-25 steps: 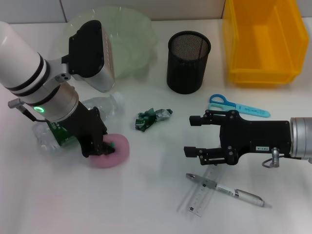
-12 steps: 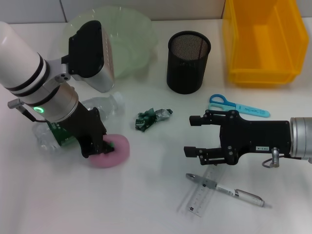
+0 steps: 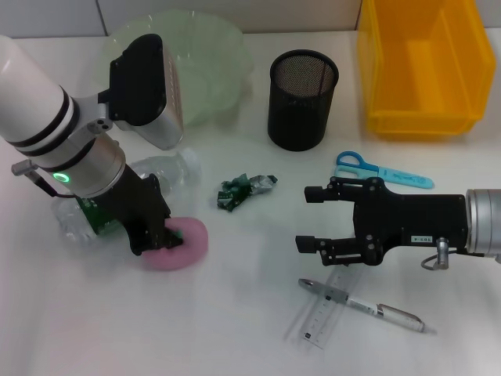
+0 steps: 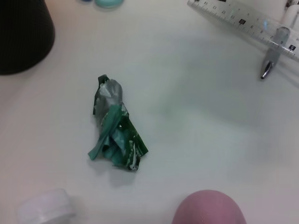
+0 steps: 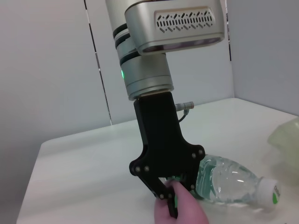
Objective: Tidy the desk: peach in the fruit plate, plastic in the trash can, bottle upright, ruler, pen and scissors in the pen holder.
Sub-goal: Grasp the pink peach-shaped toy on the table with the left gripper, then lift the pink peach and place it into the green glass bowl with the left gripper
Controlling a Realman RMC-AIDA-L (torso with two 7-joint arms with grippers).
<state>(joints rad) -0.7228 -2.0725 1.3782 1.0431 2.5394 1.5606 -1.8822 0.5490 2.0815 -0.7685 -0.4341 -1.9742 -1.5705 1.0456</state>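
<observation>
A pink peach [image 3: 184, 244] lies on the white desk at the left, and my left gripper [image 3: 159, 235] is shut on its near-left side; the right wrist view shows the fingers [image 5: 169, 199] pinching the peach [image 5: 187, 210]. Behind that arm the clear bottle [image 3: 168, 172] lies on its side. The crumpled green plastic [image 3: 244, 189] sits mid-desk, and it also shows in the left wrist view [image 4: 116, 126]. My right gripper [image 3: 305, 218] hovers open, holding nothing, above the clear ruler [image 3: 323, 311] and pen [image 3: 366, 305]. Blue scissors [image 3: 381, 171] lie behind it.
The pale green fruit plate [image 3: 215, 59] stands at the back left, the black mesh pen holder [image 3: 303, 99] at the back centre, and the yellow trash can [image 3: 421, 117] at the back right. The bottle's white cap [image 4: 46, 211] lies close to the peach [image 4: 209, 208].
</observation>
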